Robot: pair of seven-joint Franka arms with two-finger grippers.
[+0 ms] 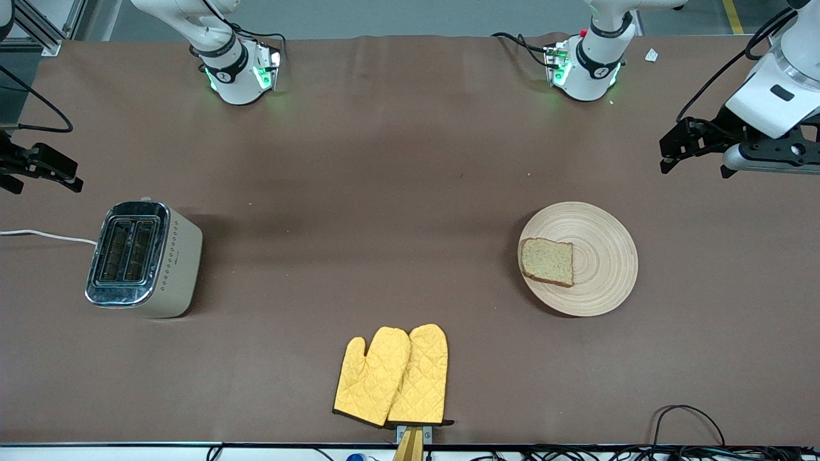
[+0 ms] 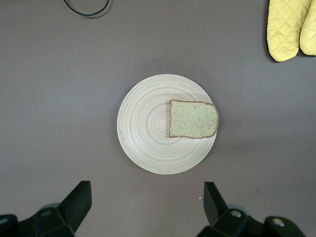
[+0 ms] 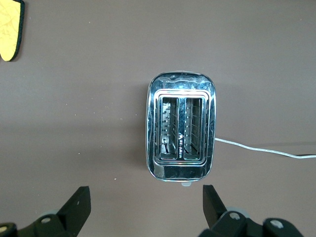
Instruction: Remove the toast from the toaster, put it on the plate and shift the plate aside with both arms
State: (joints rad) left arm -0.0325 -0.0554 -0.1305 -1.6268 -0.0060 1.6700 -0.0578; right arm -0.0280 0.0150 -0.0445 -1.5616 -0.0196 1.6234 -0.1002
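Across the front view, starting at the right arm's end of the table: one right gripper (image 1: 40, 168), one toaster (image 1: 142, 258), two oven mitts (image 1: 392, 376), one plate (image 1: 578, 258) carrying one slice of toast (image 1: 547, 261), and one left gripper (image 1: 688, 146).

The right gripper hangs over the table's edge at its own arm's end, its black fingers (image 3: 76, 205) spread wide apart and holding nothing. The toaster is a rounded box with cream sides and a mirror-bright chrome top cut by two long parallel slots, both dark and unfilled; a thin white cord (image 1: 45, 235) trails from it toward the table edge.

The mitts are yellow quilted fabric with dark trim, lying flat and overlapping side by side at the edge nearest the front camera.

The plate is round, flat, pale wood with concentric ring grain. The toast lies flat on it, off-centre toward the toaster's side, reaching the rim. It is roughly square, light and speckled with a darker crust; its slightly longer axis runs along the table's length, and its rounded top edge faces the toaster.

The left gripper hovers over bare table at its arm's end, fingers (image 2: 78, 201) wide apart, empty.
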